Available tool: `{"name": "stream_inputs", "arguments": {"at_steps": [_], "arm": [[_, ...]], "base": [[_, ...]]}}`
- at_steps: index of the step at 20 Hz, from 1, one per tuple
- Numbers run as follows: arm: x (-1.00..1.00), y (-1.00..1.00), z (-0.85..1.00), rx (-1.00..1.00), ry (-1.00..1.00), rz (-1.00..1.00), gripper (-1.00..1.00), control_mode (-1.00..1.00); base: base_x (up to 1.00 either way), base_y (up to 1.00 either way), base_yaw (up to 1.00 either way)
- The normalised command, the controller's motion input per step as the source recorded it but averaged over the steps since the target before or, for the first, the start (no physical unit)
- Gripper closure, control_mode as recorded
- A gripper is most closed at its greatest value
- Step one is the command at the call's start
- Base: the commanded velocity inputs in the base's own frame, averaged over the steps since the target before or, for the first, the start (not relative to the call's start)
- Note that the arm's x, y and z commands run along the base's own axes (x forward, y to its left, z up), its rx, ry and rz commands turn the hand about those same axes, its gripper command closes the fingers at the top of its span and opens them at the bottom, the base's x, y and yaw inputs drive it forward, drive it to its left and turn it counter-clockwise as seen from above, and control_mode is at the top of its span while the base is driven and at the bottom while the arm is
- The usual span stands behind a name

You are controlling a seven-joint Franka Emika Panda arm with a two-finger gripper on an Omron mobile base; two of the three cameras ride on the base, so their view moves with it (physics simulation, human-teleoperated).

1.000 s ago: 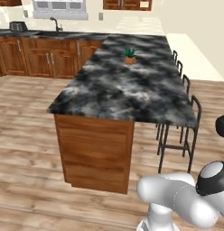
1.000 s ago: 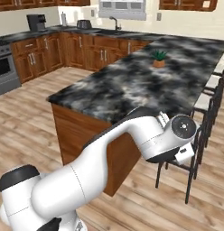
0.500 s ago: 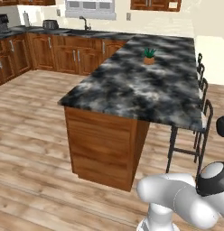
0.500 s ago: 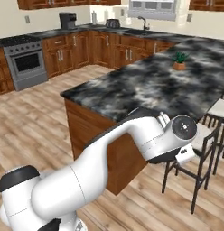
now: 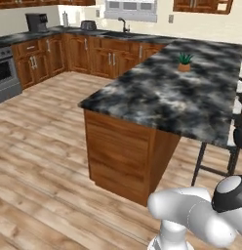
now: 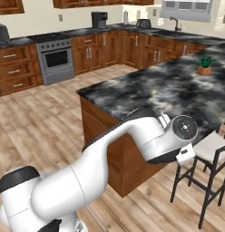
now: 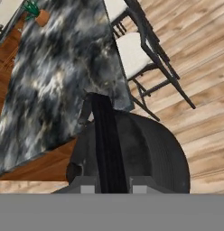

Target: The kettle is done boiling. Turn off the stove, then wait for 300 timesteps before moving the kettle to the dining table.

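In the hand view my gripper (image 7: 111, 186) is shut on the black ribbed handle of the kettle (image 7: 147, 149), whose dark rounded body hangs just below the hand. The kettle hovers beside a corner of the dining table (image 7: 50, 76), over the wood floor. The dining table (image 5: 167, 95) (image 6: 178, 86) has a dark marbled top on a brown wood base. My arm reaches along its near corner, with the wrist (image 6: 183, 129) at the table's edge. The stove (image 6: 55, 56) stands at the back left, and its oven front (image 5: 6, 75) shows at the far left.
A small potted plant (image 5: 184, 62) (image 6: 204, 65) (image 7: 37, 13) sits on the table's far end. Black-framed stools (image 6: 209, 152) (image 7: 136, 49) line the table's right side. A coffee machine (image 5: 37, 22) (image 6: 100, 19) and a sink stand on the back counter.
The whole scene has slid right in both base views as the base moves, and the stove has come into sight. The arm's pose and its grip look unchanged.
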Motion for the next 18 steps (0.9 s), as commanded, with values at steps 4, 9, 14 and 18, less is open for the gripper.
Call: {"name": "stream_inputs", "arguments": {"at_steps": [4,9,14,18], "arm": [[0.00,0.00,0.00,0.00,0.00,0.00,1.00,1.00],[0.00,0.00,0.00,0.00,0.00,0.00,1.00,1.00],[0.00,0.00,0.00,0.00,0.00,0.00,1.00,1.00],[0.00,0.00,0.00,0.00,0.00,0.00,1.00,1.00]], "base": [[0.00,-0.60,0.31],[0.00,-0.60,0.30],[0.00,-0.59,0.30],[0.00,-0.58,0.31]]}}
